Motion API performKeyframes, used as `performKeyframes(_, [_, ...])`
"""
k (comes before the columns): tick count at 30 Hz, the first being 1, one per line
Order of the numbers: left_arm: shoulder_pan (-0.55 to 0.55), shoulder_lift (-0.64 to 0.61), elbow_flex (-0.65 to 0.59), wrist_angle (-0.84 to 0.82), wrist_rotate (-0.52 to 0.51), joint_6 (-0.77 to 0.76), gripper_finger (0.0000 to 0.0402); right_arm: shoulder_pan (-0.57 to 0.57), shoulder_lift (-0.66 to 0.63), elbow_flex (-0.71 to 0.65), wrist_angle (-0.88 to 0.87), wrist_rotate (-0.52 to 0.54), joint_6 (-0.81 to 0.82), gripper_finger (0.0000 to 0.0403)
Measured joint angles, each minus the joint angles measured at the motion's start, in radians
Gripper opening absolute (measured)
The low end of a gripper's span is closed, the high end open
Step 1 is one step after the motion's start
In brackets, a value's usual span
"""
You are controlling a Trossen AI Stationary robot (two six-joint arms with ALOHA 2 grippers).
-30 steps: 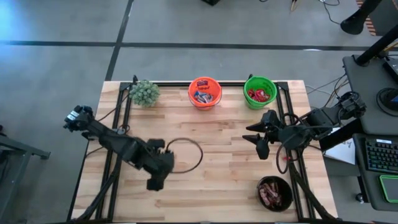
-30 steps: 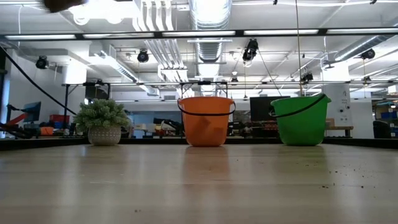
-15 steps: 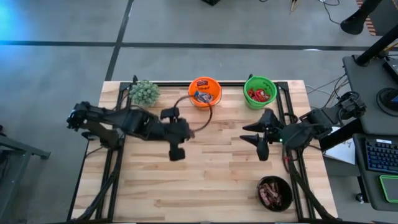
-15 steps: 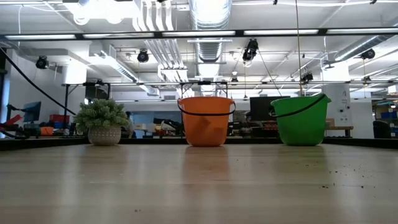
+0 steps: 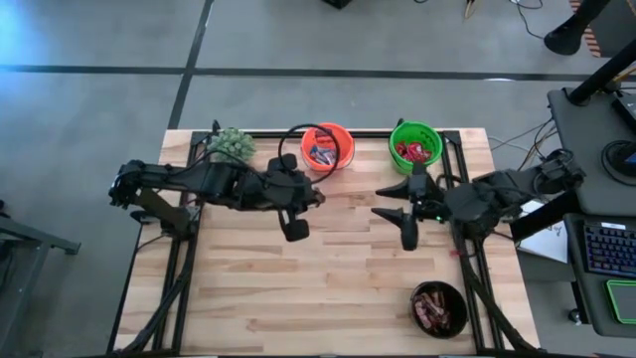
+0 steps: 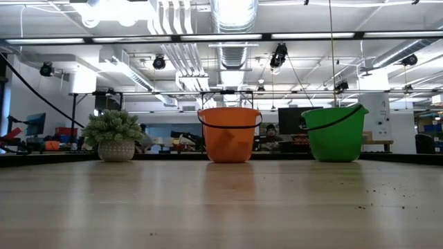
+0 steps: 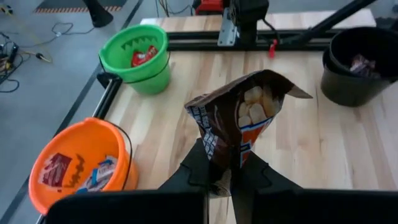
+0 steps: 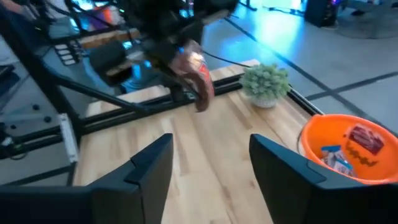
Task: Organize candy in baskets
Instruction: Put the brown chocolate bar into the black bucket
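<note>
My left gripper (image 7: pixel 229 177) is shut on a dark brown candy packet (image 7: pixel 244 115) with orange and white print; its printed front shows pale pieces. In the high view this gripper (image 5: pixel 310 196) hovers over the table just on the near side of the orange pail (image 5: pixel 328 146), which holds red and blue-white candies. The green pail (image 5: pixel 415 146) holds red candies. The black bowl (image 5: pixel 439 308) holds brown ones. My right gripper (image 5: pixel 386 203) hangs open near the green pail, pointing at the left gripper, with nothing between its fingers. My left gripper pinches the packet's bottom end (image 7: pixel 224 163) between its two fingers. The fingers slant downward toward the table's right side. The packet sticks out beyond the fingertips, sealed top end farthest out, and is lifted clear of the table, as the right wrist view shows (image 8: pixel 198 78).
A fuzzy green plant (image 5: pixel 231 144) in a pale pot stands at the far left corner. Black rails (image 5: pixel 189 199) run along both sides of the wooden table. The low view shows bare tabletop in front of the plant (image 6: pixel 116 135) and both pails (image 6: pixel 229 134).
My left gripper has risen and swung from the table's near middle toward the far edge and the orange pail, tipping up from a steep downward point, still shut on the packet. My right gripper has drifted a little toward the table's left and turned at the wrist.
</note>
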Motion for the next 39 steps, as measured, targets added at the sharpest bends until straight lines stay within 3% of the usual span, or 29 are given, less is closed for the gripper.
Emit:
performKeyframes(6, [0.002, 0.000, 0.000, 0.082, 0.008, 0.024, 0.0002, -0.077, 0.054, 0.000, 0.011, -0.025, -0.059, 0.0230])
performKeyframes(11, [0.002, 0.000, 0.000, 0.139, 0.008, 0.027, 0.0002, -0.102, 0.112, 0.000, 0.092, -0.142, -0.168, 0.0237])
performKeyframes(17, [0.002, 0.000, 0.000, 0.148, 0.008, 0.026, 0.0002, -0.111, 0.166, 0.000, 0.224, -0.144, -0.296, 0.0238])
performKeyframes(27, [0.002, 0.008, -0.002, 0.160, 0.038, 0.022, 0.0002, -0.180, 0.181, 0.001, 0.285, -0.147, -0.287, 0.0237])
performKeyframes(32, [0.004, 0.039, -0.003, 0.167, 0.045, 0.038, 0.0002, -0.195, 0.184, 0.001, 0.332, -0.249, -0.273, 0.0230])
performKeyframes(39, [0.006, 0.070, -0.002, 0.202, 0.045, 0.061, 0.0002, -0.197, 0.184, 0.001, 0.344, -0.244, -0.239, 0.0219])
